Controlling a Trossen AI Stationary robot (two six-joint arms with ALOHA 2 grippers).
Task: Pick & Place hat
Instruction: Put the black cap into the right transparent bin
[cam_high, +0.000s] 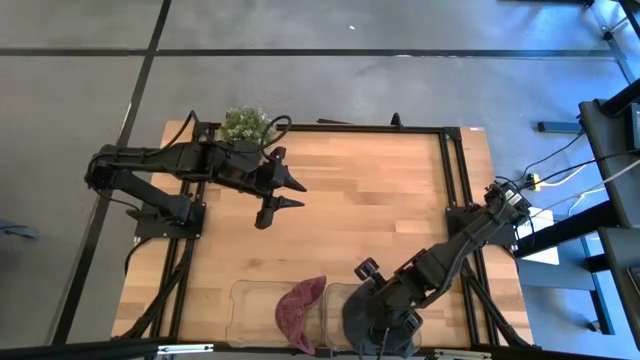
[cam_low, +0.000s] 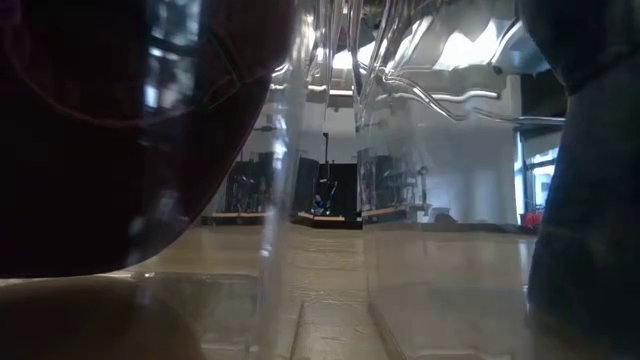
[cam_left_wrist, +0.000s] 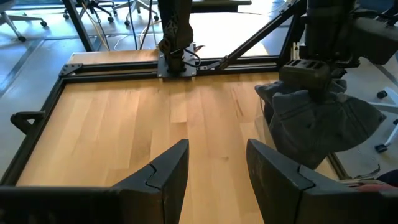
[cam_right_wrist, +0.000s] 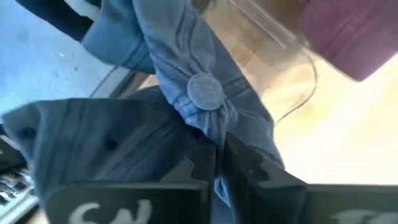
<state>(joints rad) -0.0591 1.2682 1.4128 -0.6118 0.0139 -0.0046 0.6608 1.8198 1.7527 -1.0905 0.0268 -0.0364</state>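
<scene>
A grey-blue cap (cam_high: 360, 315) with a button on its crown hangs under my right gripper (cam_right_wrist: 217, 149) at the table's near edge, over the right one of two clear bins (cam_high: 335, 295). My right gripper is shut on the cap. The left wrist view shows the cap (cam_left_wrist: 323, 121) bunched below that gripper. A maroon hat (cam_high: 300, 310) lies in the left clear bin (cam_high: 245, 300), draped against the wall between the bins. My left gripper (cam_high: 283, 193) hovers open over the far left part of the table, touching nothing. My right gripper pinches a fold of the cap's crown cloth (cam_right_wrist: 208, 127) between its two fingers, just beside the top button (cam_right_wrist: 205, 90). The fingers come from above, pointing down. The cap hangs gathered and slack below them; whether its lower part rests in the bin, I cannot tell.
A small green plant (cam_high: 243, 123) stands at the table's far left corner, behind my left arm. A black frame (cam_high: 445, 170) runs along the far and right edges. Bare wood (cam_high: 370, 210) fills the middle of the table. The low view looks through the bin walls (cam_low: 300, 200).
</scene>
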